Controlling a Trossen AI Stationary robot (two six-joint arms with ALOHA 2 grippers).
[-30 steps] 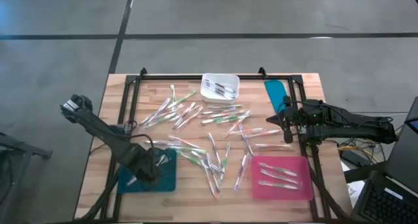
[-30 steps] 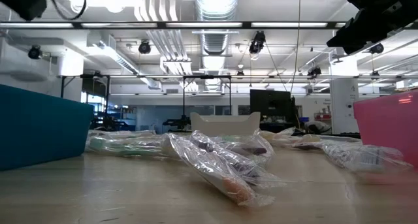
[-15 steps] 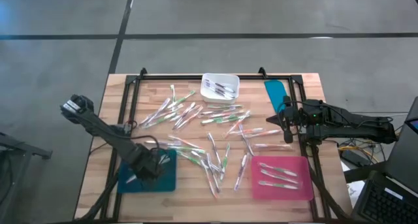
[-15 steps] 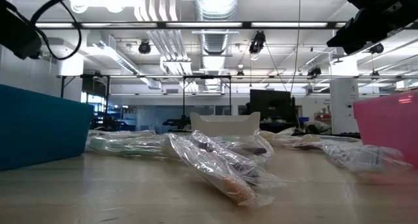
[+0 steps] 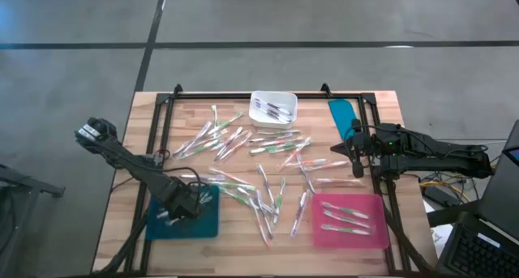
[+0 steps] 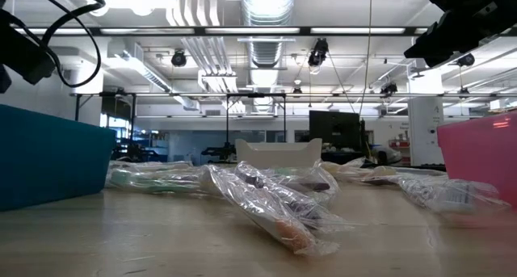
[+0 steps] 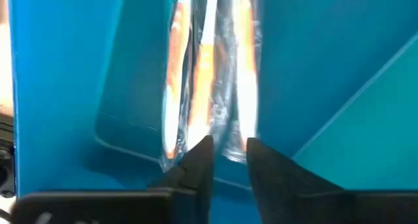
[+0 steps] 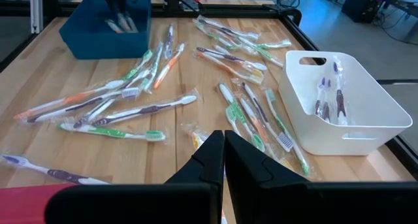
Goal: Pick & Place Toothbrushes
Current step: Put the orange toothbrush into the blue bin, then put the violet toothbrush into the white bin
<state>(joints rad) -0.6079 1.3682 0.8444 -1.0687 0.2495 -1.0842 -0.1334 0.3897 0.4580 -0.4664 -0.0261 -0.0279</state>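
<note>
Many toothbrushes (image 5: 259, 164) in clear wrappers lie scattered over the middle of the wooden table. My left gripper (image 5: 183, 203) (image 7: 230, 160) is low over the teal tray (image 5: 207, 223) at the near left, opening around a wrapped orange toothbrush (image 7: 228, 87). Two more orange toothbrushes (image 7: 176, 87) lie in that tray beside it. My right gripper (image 5: 355, 151) (image 8: 224, 145) is shut and hangs still above the table's right side, touching nothing. The pink tray (image 5: 369, 229) at the near right holds three toothbrushes. My left gripper's two fingers are parted at one end of the wrapped toothbrush and point down into the teal tray. The toothbrush runs away from the fingers along the tray's floor, next to the other two. Whether it rests on the floor, I cannot tell.
A white bin (image 5: 273, 108) with a few toothbrushes stands at the far middle. A second teal piece (image 5: 342, 114) lies at the far right. A black frame (image 5: 268, 96) runs along the table's far and side edges. Bare wood shows along the near edge.
My left gripper has come down over the teal tray and shifted slightly toward the far edge. In the low view its arm has dropped from the upper corner toward the tray wall. My right arm has kept still.
</note>
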